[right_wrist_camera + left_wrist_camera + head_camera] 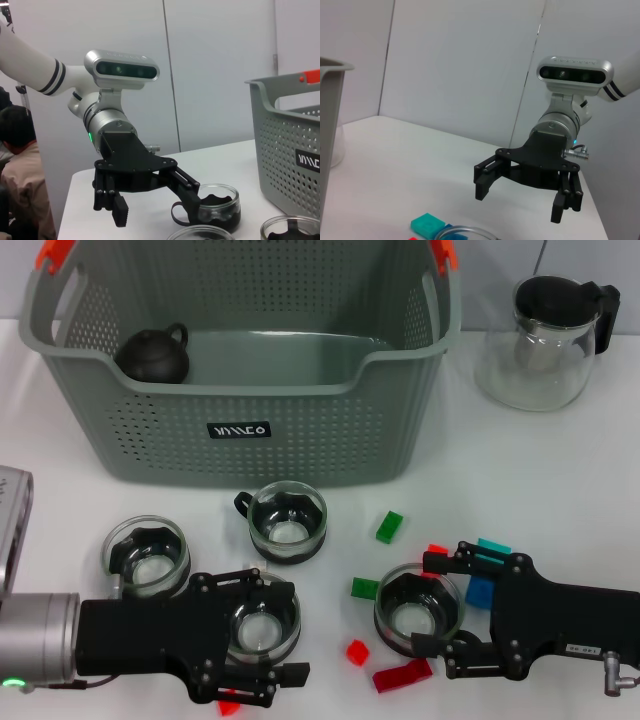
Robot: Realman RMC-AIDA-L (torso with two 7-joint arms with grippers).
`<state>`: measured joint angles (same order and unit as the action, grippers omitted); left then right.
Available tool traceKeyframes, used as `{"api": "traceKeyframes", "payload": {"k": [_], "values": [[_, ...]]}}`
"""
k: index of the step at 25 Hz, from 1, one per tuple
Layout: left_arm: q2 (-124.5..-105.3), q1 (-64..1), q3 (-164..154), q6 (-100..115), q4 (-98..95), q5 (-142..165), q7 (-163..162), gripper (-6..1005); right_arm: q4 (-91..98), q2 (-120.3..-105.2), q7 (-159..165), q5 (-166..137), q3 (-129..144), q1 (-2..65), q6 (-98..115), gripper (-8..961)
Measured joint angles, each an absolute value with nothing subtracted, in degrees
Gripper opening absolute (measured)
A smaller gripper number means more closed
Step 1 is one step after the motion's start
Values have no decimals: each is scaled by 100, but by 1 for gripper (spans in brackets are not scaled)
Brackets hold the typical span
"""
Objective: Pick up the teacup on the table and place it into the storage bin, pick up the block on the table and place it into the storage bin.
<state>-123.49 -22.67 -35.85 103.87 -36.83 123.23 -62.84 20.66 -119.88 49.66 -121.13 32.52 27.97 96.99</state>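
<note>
Clearly my left end effector (262, 635) hovered spread open above a glass teacup (264, 626) at lower centre of the head view, not yet clamped. My right end effector (440, 610) hovered equally open above another teacup (418, 610) at lower right. I judged the glass light, slick and breakable, best pinched across its wall. Behind them, the storage bin (240, 430) filled the upper frame. Only the wrist views showed each opposite arm's spread fingers (187, 192) side-on.

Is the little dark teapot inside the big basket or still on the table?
Inside. The dark teapot sits on the floor of the storage bin, behind its front wall, in the corner on the robot's left.
</note>
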Motion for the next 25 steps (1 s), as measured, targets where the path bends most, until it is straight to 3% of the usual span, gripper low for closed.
{"api": "traceKeyframes", "payload": {"k": [25], "values": [[-12348, -2274, -3575, 10391, -3683, 12322, -6284, 873, 2066, -11979, 4981, -12111, 3252, 2795, 9660, 930]]}}
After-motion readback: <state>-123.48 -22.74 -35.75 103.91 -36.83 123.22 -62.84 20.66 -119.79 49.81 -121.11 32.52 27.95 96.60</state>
